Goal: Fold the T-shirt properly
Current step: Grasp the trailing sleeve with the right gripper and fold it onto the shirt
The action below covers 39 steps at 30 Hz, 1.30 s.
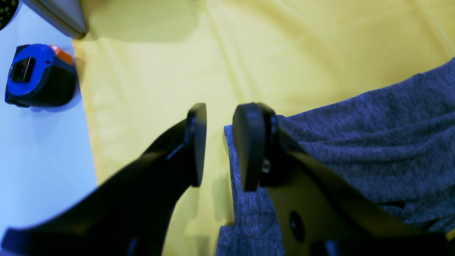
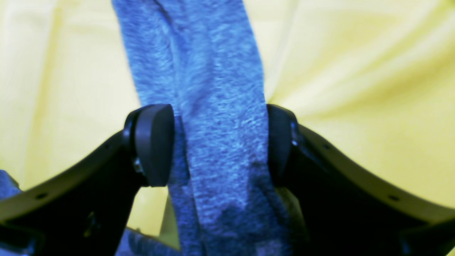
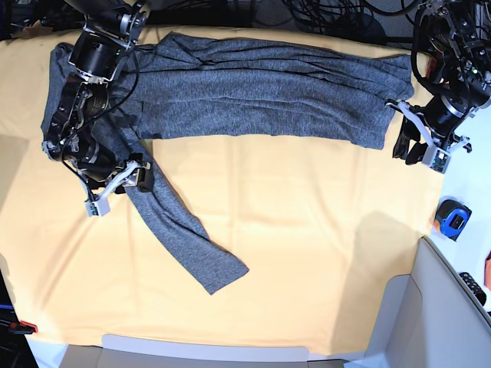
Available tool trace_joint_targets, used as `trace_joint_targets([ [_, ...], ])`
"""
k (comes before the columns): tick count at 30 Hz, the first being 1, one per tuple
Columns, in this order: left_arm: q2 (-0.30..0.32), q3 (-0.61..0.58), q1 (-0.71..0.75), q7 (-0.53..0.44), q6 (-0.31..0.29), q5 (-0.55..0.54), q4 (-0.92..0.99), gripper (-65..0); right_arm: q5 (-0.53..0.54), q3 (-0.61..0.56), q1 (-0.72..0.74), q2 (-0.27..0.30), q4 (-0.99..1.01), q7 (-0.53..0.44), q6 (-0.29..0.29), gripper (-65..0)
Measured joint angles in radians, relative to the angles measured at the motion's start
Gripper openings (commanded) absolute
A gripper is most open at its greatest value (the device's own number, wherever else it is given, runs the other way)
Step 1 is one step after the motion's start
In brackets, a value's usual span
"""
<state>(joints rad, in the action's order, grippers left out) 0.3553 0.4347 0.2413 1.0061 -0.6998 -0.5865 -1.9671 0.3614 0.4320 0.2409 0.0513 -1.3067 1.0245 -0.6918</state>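
Note:
The dark-grey T-shirt [image 3: 253, 92] lies spread across the far side of the yellow table cloth [image 3: 307, 230]. One long sleeve [image 3: 180, 234] runs down toward the middle front. My right gripper [image 3: 121, 192] is open with its jaws on either side of that sleeve [image 2: 220, 106], close to the fabric; the fingers [image 2: 154, 142] hover above the cloth. My left gripper [image 3: 414, 156] is open with a narrow gap and holds nothing. It hovers at the shirt's right end; in the left wrist view [image 1: 220, 145] the shirt's edge [image 1: 355, 142] lies under one finger [image 1: 250, 145].
A blue and black tape measure [image 3: 453, 218] lies on the white table beside the cloth's right edge; it also shows in the left wrist view [image 1: 39, 76]. A grey box [image 3: 445, 307] stands at the front right corner. Cables hang behind the table.

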Motion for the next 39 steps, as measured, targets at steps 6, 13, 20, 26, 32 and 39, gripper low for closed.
trace_joint_targets([
  [6,0.000,0.000,0.000,0.000,0.000,0.000,0.000,-49.1,-0.009,-0.060,0.000,-0.003,0.000,0.005,0.003,-51.9],
  [13,-0.001,0.000,0.000,0.000,0.000,0.000,0.000,-49.2,-0.018,-0.069,-0.023,-0.011,-0.057,0.042,0.001,-65.0],
  [20,0.000,-0.014,0.000,0.000,0.000,0.001,0.000,-49.2,-0.024,-0.131,-0.135,-0.013,-0.371,0.090,0.001,-65.0],
  [26,-0.024,-0.030,0.000,0.000,0.003,0.002,0.001,-49.2,-0.019,-0.260,-0.263,-0.015,-0.630,0.101,-0.001,-65.0],
  [32,-0.032,-0.030,0.002,0.001,0.000,0.000,0.001,-49.2,-0.023,-0.374,-0.389,0.002,-0.707,0.101,-0.006,-65.0],
  [39,-0.033,-0.030,0.002,0.003,0.000,0.000,0.001,-49.2,-0.016,-0.592,-0.435,0.129,-0.713,0.097,-0.007,-65.0],
])
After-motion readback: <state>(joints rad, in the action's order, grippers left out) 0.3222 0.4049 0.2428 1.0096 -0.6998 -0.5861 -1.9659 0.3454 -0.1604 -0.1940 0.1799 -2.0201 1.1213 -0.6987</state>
